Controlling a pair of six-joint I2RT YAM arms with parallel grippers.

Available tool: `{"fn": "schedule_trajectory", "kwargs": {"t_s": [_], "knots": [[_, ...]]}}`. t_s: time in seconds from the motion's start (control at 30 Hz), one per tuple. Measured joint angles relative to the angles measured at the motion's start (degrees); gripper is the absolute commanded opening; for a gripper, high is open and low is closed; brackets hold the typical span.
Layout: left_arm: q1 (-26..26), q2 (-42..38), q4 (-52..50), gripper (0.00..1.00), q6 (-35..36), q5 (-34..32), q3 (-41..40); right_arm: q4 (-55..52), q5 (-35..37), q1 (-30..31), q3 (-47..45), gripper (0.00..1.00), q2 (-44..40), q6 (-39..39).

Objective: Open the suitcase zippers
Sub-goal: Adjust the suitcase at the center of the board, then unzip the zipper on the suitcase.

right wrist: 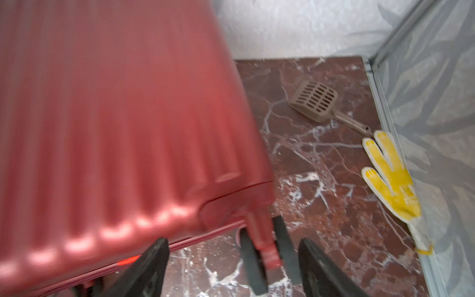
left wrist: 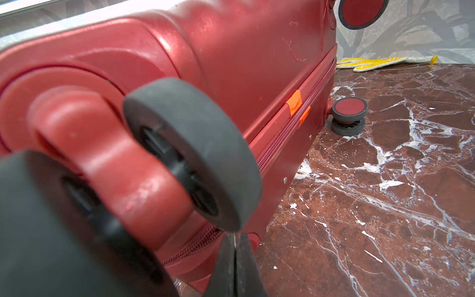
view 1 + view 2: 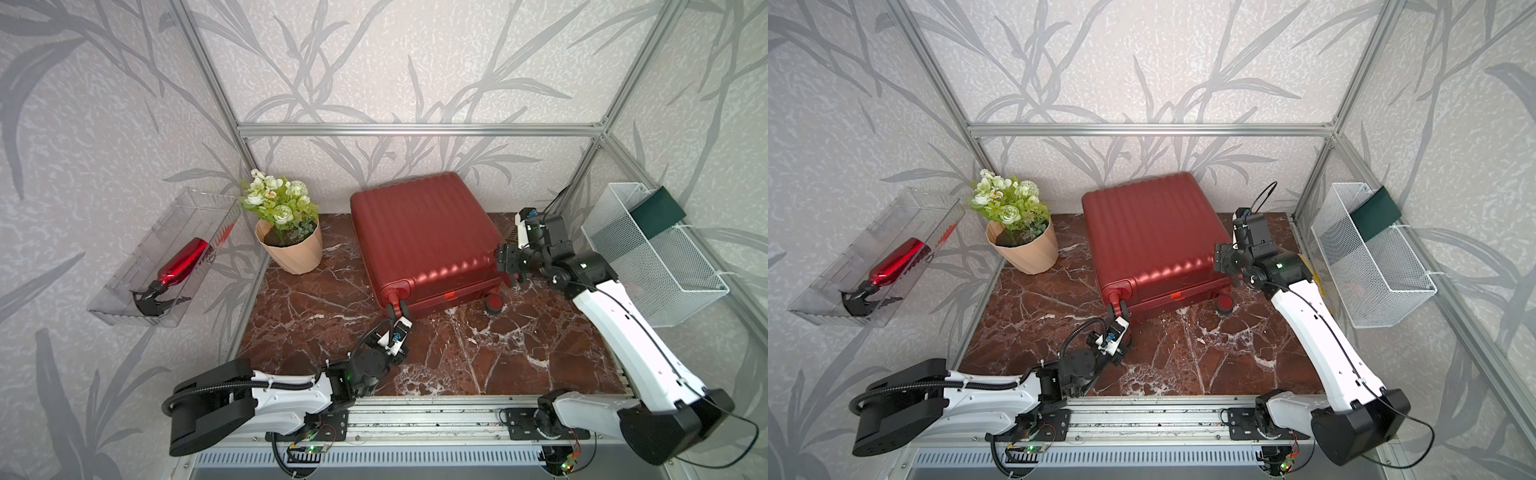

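Observation:
The dark red ribbed suitcase point(image 3: 424, 237) point(image 3: 1150, 237) lies flat on the marble table with its wheels toward the front. The zippers point(image 2: 290, 128) run as a closed dark red track along the seam, with two orange tabs point(image 2: 294, 102) beside it. My left gripper point(image 3: 398, 319) point(image 2: 235, 235) is shut, its tips just under the front-left twin wheel point(image 2: 195, 154), close to the seam. My right gripper point(image 3: 505, 259) point(image 1: 232, 241) is open at the front-right corner. That corner's twin wheel point(image 1: 257, 252) stands between its fingers, which do not clamp it.
A peach flower pot point(image 3: 291, 249) stands left of the case. A clear wall tray holds a red spray bottle point(image 3: 183, 262). A white mesh basket point(image 3: 656, 257) hangs at the right. A yellow glove point(image 1: 393, 180) and a brown slotted scoop point(image 1: 313, 102) lie at the back right.

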Motion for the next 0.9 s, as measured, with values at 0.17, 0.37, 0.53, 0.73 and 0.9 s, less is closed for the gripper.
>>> {"fn": "schedule_trajectory", "kwargs": {"t_s": [0.17, 0.37, 0.53, 0.73, 0.9], "knots": [[0.20, 0.42, 0.44, 0.00, 0.02, 0.59, 0.00, -0.96, -6.69, -5.46, -1.95, 0.82, 6.25, -4.76], [0.42, 0.50, 0.92, 0.00, 0.00, 1.11, 0.02, -2.97, -9.57, -6.73, -1.68, 0.64, 9.68, -8.13], [0.42, -0.22, 0.83, 0.00, 0.04, 1.38, 0.02, -2.82, -12.33, -6.23, -1.62, 0.31, 9.79, -10.10], [0.37, -0.28, 0.39, 0.00, 0.00, 3.34, 0.98, -2.95, -12.07, 0.13, -4.72, 0.15, 5.92, -4.94], [0.85, 1.55, 0.24, 0.00, -0.39, 3.41, 2.14, -1.36, -10.67, 6.64, -9.16, 0.14, 0.87, 4.96]]}}
